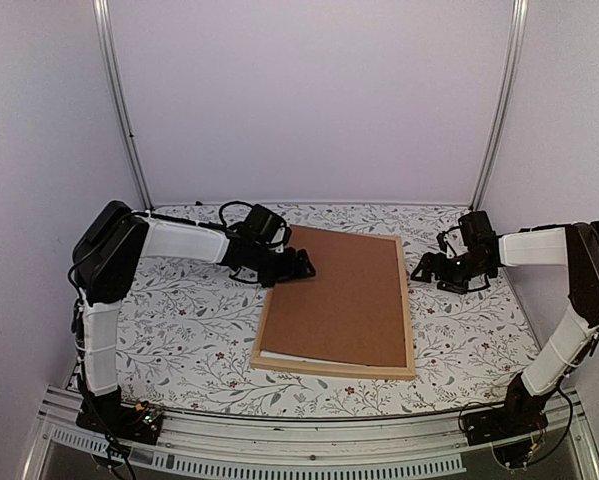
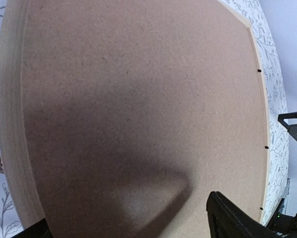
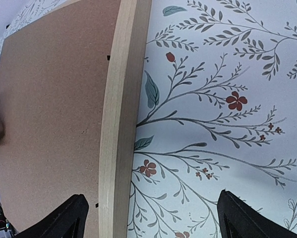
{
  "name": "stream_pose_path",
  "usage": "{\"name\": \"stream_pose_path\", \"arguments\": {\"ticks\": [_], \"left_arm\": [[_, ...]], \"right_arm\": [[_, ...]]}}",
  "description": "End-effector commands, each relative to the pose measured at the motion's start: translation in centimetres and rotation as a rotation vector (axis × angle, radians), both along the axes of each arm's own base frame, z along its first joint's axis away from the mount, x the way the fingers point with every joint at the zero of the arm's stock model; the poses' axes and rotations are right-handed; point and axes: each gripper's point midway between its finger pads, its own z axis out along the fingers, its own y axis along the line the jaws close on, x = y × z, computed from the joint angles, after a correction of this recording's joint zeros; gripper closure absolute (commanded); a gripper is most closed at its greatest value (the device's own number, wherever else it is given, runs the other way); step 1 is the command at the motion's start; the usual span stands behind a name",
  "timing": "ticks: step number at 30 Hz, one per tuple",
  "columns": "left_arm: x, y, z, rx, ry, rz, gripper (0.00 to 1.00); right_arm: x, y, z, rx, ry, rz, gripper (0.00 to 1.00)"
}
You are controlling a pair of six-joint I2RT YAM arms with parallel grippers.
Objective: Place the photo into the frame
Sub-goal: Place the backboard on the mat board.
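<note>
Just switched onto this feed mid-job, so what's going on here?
The frame lies back-up on the table, brown backing board set in it. The left gripper hovers open over the board's far left corner; the right gripper hangs open just off the frame's right edge. Neither holds anything. A thin white edge shows under the board's near side; whether that's the photo, I can't tell.

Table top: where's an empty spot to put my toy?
Bare cloth lies left of the frame, toward the left arm, and right of it, toward the right arm. It's crowded at the frame's far corners, where the left gripper and right gripper hover.
</note>
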Motion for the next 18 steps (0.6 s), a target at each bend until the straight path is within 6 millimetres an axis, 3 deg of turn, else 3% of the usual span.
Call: {"name": "stream_pose_path", "arguments": {"ticks": [1,10,18], "left_arm": [[0.0,1.3,-0.6,0.078,-0.002,0.014,0.14],[0.0,1.7,0.5,0.076,-0.02,0.021,0.13],[0.0,2.1,2.8,0.014,-0.041,0.022,0.13]], "right_arm": [[0.1,0.0,-0.4,0.01,0.008,-0.004,0.06],[0.1,0.0,-0.4,0.009,0.009,-0.003,0.06],[0.2,0.0,-0.3,0.008,0.009,-0.003,0.06]]}}
